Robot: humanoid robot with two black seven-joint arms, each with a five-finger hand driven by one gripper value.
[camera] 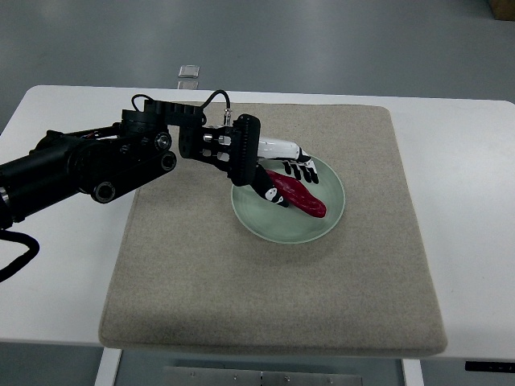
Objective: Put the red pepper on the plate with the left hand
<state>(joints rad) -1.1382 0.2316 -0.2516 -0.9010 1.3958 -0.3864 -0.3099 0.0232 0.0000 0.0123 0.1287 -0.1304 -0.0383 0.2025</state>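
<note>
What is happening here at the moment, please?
The robot's left hand reaches in from the left over a pale green plate that sits on a beige mat on a white table. A red pepper lies on the plate, just under the fingers. The hand is partly open and does not grip it. The right arm is not in view.

left arm [72,169] runs off the left edge, shoulder unseen | left hand [278,165] covers the plate's [326,225] far-left rim and the red pepper's [299,195] upper end | no grip on pepper | tabletop [471,201] cut by the left and right edges
</note>
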